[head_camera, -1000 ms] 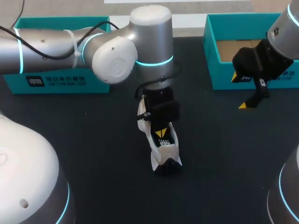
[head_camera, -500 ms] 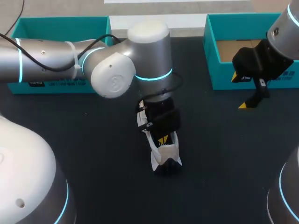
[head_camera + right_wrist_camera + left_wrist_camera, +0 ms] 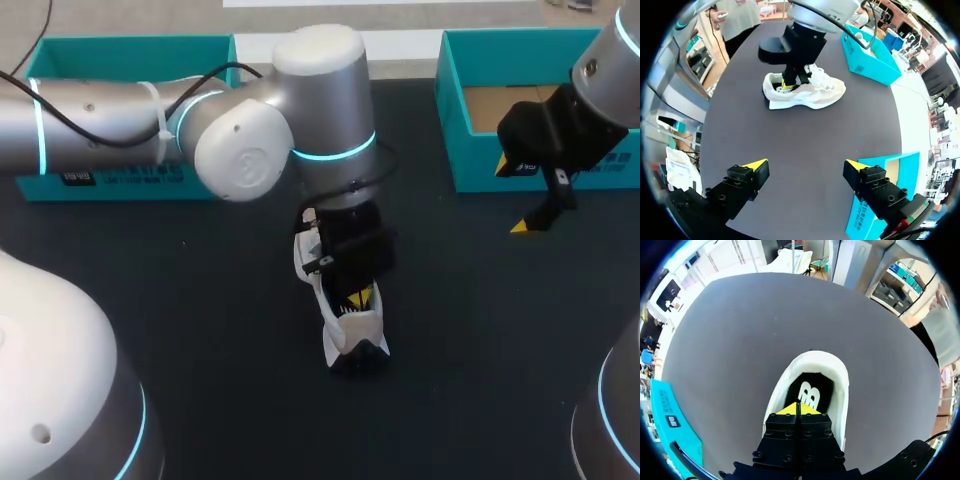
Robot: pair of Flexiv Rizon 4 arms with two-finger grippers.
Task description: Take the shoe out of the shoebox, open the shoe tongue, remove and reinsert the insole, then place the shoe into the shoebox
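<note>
Your left pincer stood clenched, its yellow tips pressed together, down inside the mouth of the shoe, just over the dark insole. The wrist view did not show whether the tips had pinched the insole's edge; they may only have been touching it. The shoe stood on its sole near the middle of the table, well apart from the shoebox at the far right. Your right pincer hung released near the shoebox, fingers wide, holding nothing.

I judge you were at the insole step: the shoe was out of the box and the left pincer was in its opening. The next move called for a sure grip on the insole's edge, then a slow lift so it peeled out without dragging the shoe along. Your right pincer could have steadied the shoe at the toe.
</note>
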